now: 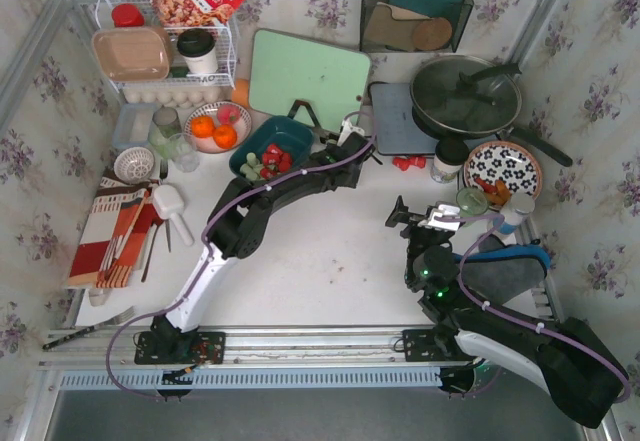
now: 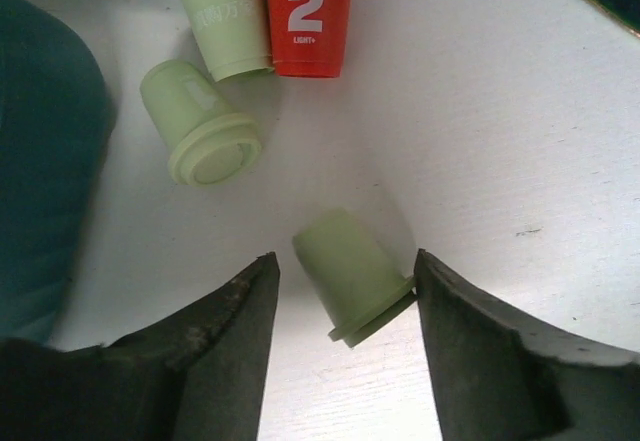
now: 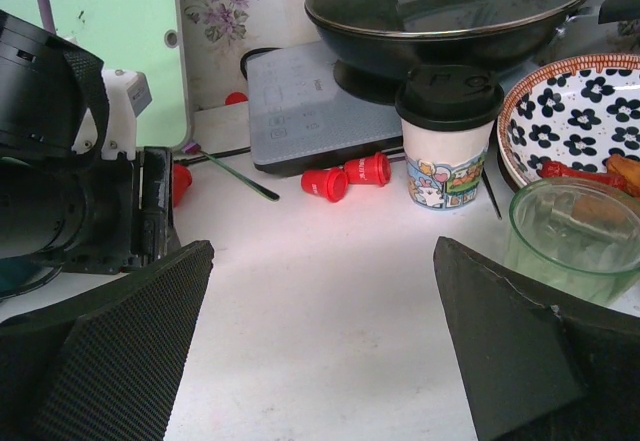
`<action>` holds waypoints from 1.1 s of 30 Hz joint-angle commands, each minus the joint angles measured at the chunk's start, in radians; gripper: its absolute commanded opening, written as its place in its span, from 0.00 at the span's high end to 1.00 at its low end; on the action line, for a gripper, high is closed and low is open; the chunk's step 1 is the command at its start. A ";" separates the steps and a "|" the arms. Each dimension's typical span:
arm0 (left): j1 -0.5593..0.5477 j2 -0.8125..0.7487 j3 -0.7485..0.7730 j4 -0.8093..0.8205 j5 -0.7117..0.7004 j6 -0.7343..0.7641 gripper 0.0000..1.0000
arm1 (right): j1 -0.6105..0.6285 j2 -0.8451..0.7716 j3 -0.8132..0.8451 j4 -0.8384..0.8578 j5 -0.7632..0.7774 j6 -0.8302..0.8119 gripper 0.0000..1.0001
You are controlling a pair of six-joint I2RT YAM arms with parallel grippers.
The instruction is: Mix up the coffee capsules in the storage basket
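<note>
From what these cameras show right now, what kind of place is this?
Probably a kitchen counter, perhaps a staged one: a lidded pan sits on a flat cooktop, a green cutting board is at the back, and a white wire rack holds food containers.

A pale green cutting board (image 1: 308, 76) sits at the back of the desk (image 1: 330, 261), left of a grey hob (image 1: 392, 121) carrying a lidded black pan (image 1: 466, 94). Near the pan stand a black-lidded cup (image 1: 451, 158), a flowered plate (image 1: 503, 168) and a green glass bowl (image 1: 472, 200). At far left are a white wire rack (image 1: 232, 56), oranges (image 1: 203, 126) in a dish (image 1: 244, 118), and a striped cloth (image 1: 100, 241) beside a white scoop (image 1: 170, 206).
</note>
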 commanded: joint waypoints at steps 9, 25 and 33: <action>0.010 0.007 0.044 -0.078 0.044 0.004 0.59 | 0.001 -0.007 0.008 -0.001 -0.006 0.009 0.00; 0.009 -0.339 -0.234 0.099 0.123 0.058 0.72 | 0.001 -0.002 0.011 -0.003 0.001 0.003 0.00; 0.019 -0.488 -0.284 0.094 0.047 0.159 0.72 | 0.001 -0.023 0.006 -0.012 -0.009 0.018 0.00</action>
